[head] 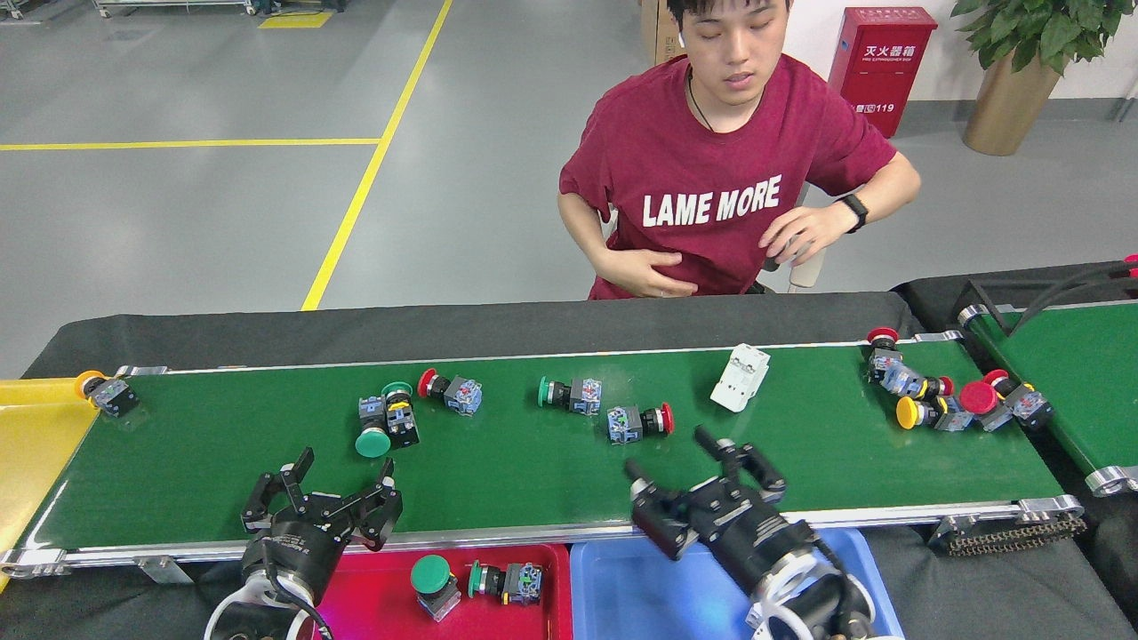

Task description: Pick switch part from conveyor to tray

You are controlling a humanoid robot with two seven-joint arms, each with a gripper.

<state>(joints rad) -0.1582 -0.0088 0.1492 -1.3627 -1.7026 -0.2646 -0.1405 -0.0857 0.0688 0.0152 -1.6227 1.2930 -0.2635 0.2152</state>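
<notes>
Two green switch parts [471, 582] lie in the red tray [373, 596], many remain on the conveyor [533, 480]; left tool [322, 498] and right tool [689, 476] hover spread, empty.

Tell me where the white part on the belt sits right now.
In the head view, the white part lies on the conveyor right of centre near the far rail, just right of the red-capped switch and beyond the open right gripper.

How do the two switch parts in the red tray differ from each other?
The left switch in the red tray stands upright with a wide green mushroom cap on top. The right switch lies on its side, its smaller green cap pointing left. Both are green-capped.
</notes>
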